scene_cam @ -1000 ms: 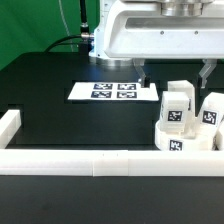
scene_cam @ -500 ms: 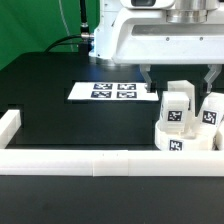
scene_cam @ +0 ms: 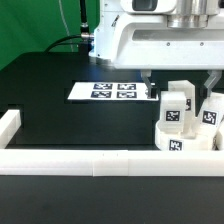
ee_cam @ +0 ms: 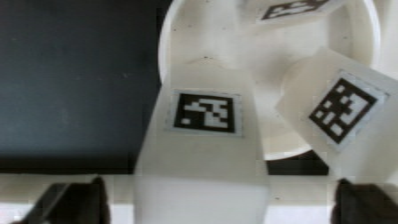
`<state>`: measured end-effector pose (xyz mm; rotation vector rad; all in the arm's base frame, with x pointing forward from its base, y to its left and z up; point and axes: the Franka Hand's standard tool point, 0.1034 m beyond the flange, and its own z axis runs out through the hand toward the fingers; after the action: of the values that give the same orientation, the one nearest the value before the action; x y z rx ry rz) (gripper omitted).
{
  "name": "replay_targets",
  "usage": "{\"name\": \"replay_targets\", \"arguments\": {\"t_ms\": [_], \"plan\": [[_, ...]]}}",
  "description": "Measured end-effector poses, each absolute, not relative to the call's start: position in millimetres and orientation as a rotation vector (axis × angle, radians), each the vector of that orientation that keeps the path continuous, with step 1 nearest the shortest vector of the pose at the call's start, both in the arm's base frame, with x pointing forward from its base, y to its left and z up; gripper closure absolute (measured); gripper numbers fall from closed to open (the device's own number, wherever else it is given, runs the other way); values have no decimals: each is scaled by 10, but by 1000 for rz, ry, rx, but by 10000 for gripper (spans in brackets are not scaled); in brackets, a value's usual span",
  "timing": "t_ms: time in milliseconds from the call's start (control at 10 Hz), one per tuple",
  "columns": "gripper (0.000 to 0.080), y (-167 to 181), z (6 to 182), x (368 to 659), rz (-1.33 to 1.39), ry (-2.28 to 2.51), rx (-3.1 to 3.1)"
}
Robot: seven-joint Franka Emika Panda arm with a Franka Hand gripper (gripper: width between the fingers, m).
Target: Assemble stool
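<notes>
The white round seat (scene_cam: 200, 141) lies at the exterior view's right, behind the front rail. White block legs with square tags stand on it: one (scene_cam: 177, 106) toward the left, one (scene_cam: 212, 109) to its right. My gripper (scene_cam: 181, 80) is open and hangs over the left leg, one finger (scene_cam: 148, 80) on each side of its top, not touching. In the wrist view that leg (ee_cam: 205, 115) fills the gap between the dark fingertips (ee_cam: 71, 200) of my gripper (ee_cam: 217, 200), with the second leg (ee_cam: 347, 100) beside it and the seat (ee_cam: 187, 40) beyond.
The marker board (scene_cam: 112, 91) lies flat on the black table left of the seat. A long white rail (scene_cam: 90, 162) runs along the front and a short one (scene_cam: 10, 125) stands at the left. The robot's white base (scene_cam: 130, 40) fills the back.
My gripper has come down from above the seat. Its fingers now reach level with the top of the left leg. The left leg has moved slightly to the left.
</notes>
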<state>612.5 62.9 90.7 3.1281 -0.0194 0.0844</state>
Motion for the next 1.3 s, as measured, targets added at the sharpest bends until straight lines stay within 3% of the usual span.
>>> {"name": "replay_targets", "arguments": {"t_ms": [100, 200, 300, 900, 1300], "plan": [[304, 633, 898, 6122, 84, -18, 3128], [442, 626, 895, 6122, 83, -20, 3127], [466, 609, 896, 6123, 83, -24, 3127], [466, 604, 893, 6123, 83, -78, 3128], [465, 629, 883, 6099, 165, -1010, 3018]]}}
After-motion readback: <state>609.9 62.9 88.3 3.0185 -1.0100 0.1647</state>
